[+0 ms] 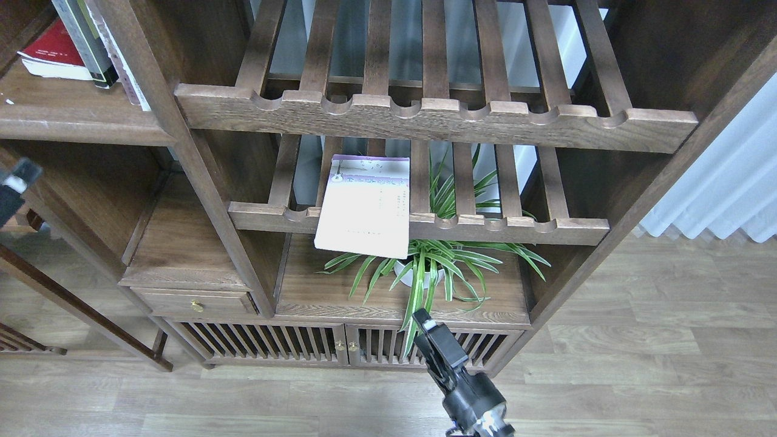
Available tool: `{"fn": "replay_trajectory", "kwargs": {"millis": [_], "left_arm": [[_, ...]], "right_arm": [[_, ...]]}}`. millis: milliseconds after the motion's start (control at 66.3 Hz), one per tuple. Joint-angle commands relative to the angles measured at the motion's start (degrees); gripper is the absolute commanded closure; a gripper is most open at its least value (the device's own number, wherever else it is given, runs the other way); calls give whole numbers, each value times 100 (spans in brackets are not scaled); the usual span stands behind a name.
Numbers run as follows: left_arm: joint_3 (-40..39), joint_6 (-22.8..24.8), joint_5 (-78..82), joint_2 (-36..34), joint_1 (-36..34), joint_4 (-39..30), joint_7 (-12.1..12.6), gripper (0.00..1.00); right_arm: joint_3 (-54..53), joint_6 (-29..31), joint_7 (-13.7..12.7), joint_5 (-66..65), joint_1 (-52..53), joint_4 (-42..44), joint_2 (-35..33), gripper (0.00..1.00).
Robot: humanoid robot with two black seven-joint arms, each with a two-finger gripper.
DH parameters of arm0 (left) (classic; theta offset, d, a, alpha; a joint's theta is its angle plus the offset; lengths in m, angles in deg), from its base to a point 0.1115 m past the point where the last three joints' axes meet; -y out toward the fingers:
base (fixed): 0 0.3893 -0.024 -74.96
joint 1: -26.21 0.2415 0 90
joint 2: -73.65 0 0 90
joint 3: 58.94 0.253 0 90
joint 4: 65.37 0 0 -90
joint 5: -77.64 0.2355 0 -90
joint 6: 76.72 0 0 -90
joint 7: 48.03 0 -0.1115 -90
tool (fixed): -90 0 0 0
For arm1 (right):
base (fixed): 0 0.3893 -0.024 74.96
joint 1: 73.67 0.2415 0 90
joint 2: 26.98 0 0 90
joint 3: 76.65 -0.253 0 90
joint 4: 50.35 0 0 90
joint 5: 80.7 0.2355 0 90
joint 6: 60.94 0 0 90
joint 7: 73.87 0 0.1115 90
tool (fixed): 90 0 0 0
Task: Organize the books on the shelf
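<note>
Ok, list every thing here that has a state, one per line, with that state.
Pale book: lying flat on the lower slatted rack, its front edge overhanging the rail.
Red book: lying flat on the solid shelf.
Dark book: leaning on the shelf, beside the red book.
Drawer: closed.
Cabinet doors: closed.
Plant: upright.
Right pincer: holding nothing.

Shelf point(73, 115), front part: bare board, free along its rounded front edge.
Shelf, back right part: taken by a red book point(51, 51) lying flat and two books point(91, 42) leaning against the post.
Lower rack point(485, 227), left half: a pale book point(367, 203) lies on the slats and overhangs the front rail.
Lower rack, right half: slats bare.
Board under the lower rack: a plant point(437, 267) spreads leaves across the middle and up through the slats.
Upper rack point(437, 115): slats bare.
</note>
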Motion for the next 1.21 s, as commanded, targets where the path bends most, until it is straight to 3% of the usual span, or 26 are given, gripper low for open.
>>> {"fn": "replay_trajectory", "kwargs": {"millis": [0,438,755,1192], "left_arm": [[-76,-2,-98,25,266,123,-2,8],[117,-2,-116,324,714,905,60,2],[126,-2,-125,324,705,975,25,1],[29,-2,-134,271,705,1116,-2,1]], "right_arm": [[16,0,0,0,113,-8,0,1],[-20,0,114,9,728,-17,0,1],[77,0,123,9,1054,80,0,1],[472,-207,87,307,1959,853,0,1]]}}
